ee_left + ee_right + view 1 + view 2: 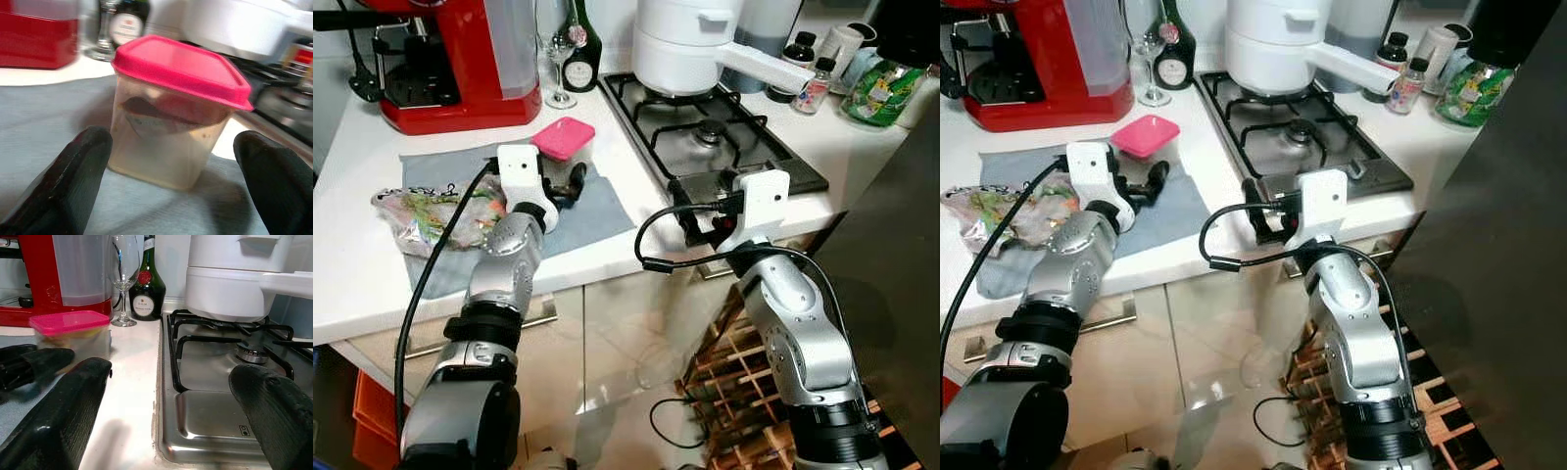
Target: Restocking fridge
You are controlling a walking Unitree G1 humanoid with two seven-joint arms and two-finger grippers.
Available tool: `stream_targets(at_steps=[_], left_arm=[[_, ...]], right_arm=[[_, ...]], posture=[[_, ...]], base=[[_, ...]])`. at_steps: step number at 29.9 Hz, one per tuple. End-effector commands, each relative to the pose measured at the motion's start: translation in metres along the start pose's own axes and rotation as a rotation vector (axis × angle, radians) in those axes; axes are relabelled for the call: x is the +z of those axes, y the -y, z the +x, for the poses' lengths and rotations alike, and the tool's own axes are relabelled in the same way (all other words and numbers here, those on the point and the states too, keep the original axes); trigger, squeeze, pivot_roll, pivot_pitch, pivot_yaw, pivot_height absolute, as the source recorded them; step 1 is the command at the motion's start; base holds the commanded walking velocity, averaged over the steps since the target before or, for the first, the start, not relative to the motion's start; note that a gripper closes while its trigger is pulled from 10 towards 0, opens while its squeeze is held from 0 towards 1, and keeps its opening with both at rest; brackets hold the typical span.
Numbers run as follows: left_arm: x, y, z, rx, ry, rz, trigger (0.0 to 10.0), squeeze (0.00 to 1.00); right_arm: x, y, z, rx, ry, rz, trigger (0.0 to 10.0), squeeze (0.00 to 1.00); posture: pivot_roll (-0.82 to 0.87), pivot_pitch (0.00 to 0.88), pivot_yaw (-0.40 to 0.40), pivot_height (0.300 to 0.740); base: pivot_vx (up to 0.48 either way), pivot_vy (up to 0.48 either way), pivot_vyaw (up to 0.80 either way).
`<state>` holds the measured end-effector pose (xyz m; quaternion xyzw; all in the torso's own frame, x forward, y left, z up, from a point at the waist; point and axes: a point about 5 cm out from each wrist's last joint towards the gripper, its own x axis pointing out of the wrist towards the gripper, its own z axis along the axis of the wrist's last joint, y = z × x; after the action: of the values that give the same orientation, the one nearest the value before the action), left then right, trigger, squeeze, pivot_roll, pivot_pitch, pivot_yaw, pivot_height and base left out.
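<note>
Our left gripper (566,186), fingers spread w/ nothing between, lines up on the pink-lidded container (563,142) on the grey cloth (597,211), ready to straddle it. Right gripper (700,217) idles agape by the hob (724,147).

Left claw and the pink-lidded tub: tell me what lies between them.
Only bare grey cloth. In the left wrist view the open left claw faces the tub, with nothing in between.
</note>
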<state>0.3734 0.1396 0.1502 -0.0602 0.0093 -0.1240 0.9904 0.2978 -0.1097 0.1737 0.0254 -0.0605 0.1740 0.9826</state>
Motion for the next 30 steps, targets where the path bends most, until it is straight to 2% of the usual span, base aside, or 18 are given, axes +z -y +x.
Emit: stream_targets(at_steps=[1,3,4,5,8,10,13,17,23,30], left_arm=[[-0.012,0.010,-0.002,-0.071,-0.045,-0.002,10.0,0.00],[-0.013,0.012,-0.003,-0.094,-0.042,0.005,10.0,0.00],[-0.012,0.018,-0.006,-0.160,-0.034,0.025,10.0,0.00],[-0.012,0.020,-0.007,-0.179,-0.032,0.033,10.0,0.00],[-0.011,0.021,-0.009,-0.194,-0.031,0.055,10.0,0.00],[-0.008,0.012,-0.010,-0.125,-0.025,0.089,10.0,0.00],[-0.006,0.008,-0.011,-0.092,-0.017,0.092,10.0,0.00],[0.001,0.005,-0.014,0.005,0.003,0.100,10.0,0.00],[0.008,0.009,-0.016,0.056,0.025,0.106,10.0,0.00],[0.015,0.024,-0.014,0.088,0.019,0.086,10.0,0.00]], right_arm=[[0.004,0.000,-0.002,0.001,0.010,-0.015,10.0,0.00],[0.004,0.001,-0.002,0.002,0.009,-0.015,10.0,0.00],[0.004,0.001,-0.002,0.002,0.009,-0.017,10.0,0.00],[0.004,0.001,-0.002,0.002,0.009,-0.017,10.0,0.00],[0.004,0.001,-0.002,0.002,0.009,-0.018,10.0,0.00],[0.004,0.001,-0.002,0.004,0.010,-0.017,10.0,0.00],[0.004,0.000,-0.002,0.006,0.010,-0.017,10.0,0.00],[0.004,0.000,-0.002,0.008,0.010,-0.018,10.0,0.00],[0.004,0.000,-0.001,0.012,0.010,-0.018,10.0,0.00],[0.005,-0.002,0.000,0.018,0.013,-0.016,10.0,0.00]], posture=[[-0.02,0.000,-0.044,0.740],[-0.02,0.000,-0.044,0.740],[-0.02,0.000,-0.044,0.740],[-0.02,0.000,-0.044,0.740],[-0.02,0.000,-0.044,0.740],[-0.02,0.000,-0.044,0.740],[-0.02,0.000,-0.044,0.740],[-0.01,0.000,-0.047,0.740],[-0.01,0.000,-0.051,0.740],[-0.01,0.000,-0.051,0.740]], base=[[0.000,0.000,0.00],[0.000,0.000,0.00],[0.000,0.000,0.00],[0.000,0.000,0.00],[0.000,0.000,0.00],[0.000,0.000,0.00],[0.000,0.000,0.00],[0.000,0.000,0.00],[0.000,0.000,0.00],[0.000,0.000,0.00]])
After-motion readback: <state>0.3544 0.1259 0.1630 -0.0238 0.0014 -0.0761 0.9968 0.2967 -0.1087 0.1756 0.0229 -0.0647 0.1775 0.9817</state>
